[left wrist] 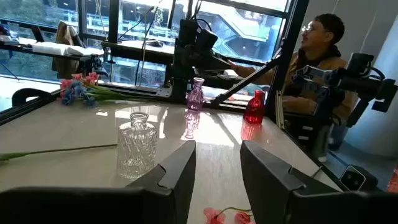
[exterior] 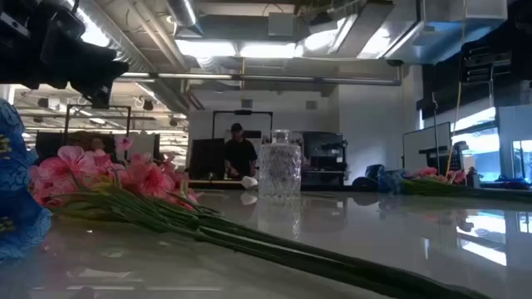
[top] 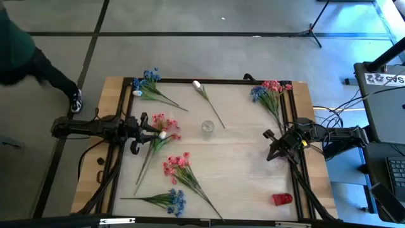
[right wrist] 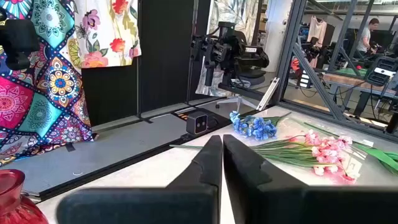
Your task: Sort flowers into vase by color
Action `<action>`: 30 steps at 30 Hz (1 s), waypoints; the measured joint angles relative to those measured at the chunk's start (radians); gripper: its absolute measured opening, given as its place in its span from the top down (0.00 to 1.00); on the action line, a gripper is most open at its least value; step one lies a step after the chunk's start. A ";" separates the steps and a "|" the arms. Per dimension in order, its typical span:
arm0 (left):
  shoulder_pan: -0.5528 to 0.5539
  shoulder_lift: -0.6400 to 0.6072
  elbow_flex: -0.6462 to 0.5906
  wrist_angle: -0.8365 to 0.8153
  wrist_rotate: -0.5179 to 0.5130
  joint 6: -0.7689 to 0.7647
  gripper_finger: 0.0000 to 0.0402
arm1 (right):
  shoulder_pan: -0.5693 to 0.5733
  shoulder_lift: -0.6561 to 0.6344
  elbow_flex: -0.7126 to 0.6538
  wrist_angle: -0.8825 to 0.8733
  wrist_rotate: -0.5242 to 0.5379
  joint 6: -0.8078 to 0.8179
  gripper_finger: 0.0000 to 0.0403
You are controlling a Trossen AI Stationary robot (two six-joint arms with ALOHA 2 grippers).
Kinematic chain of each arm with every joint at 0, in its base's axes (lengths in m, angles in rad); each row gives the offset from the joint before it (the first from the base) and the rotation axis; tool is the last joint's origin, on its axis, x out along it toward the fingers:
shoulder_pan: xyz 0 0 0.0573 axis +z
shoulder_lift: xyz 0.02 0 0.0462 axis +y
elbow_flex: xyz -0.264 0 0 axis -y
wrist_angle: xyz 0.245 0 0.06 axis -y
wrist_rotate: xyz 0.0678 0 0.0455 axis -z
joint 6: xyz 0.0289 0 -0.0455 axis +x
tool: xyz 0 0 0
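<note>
Hovering at the table's left edge, left gripper has fingers parted, nothing clearly between them, over a pink sprig. Clear glass vase stands mid-table. Other flowers lie scattered around it. Right gripper, fingers pressed together, empty, near the right edge.

The clear glass vase stands alone mid-table with bare wood right of it. Pink flowers crowd the left and near side; the red vase blocks the near right corner.
</note>
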 joint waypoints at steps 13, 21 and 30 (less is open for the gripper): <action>0.000 0.000 0.000 0.000 0.000 0.000 0.69 | 0.000 0.000 0.000 0.000 0.000 0.000 0.96; 0.000 0.000 0.000 0.000 0.000 0.000 0.69 | 0.000 0.000 0.000 0.000 0.000 0.000 0.96; 0.000 0.000 0.000 0.000 0.000 0.000 0.69 | 0.000 0.000 0.000 0.000 0.000 0.000 0.96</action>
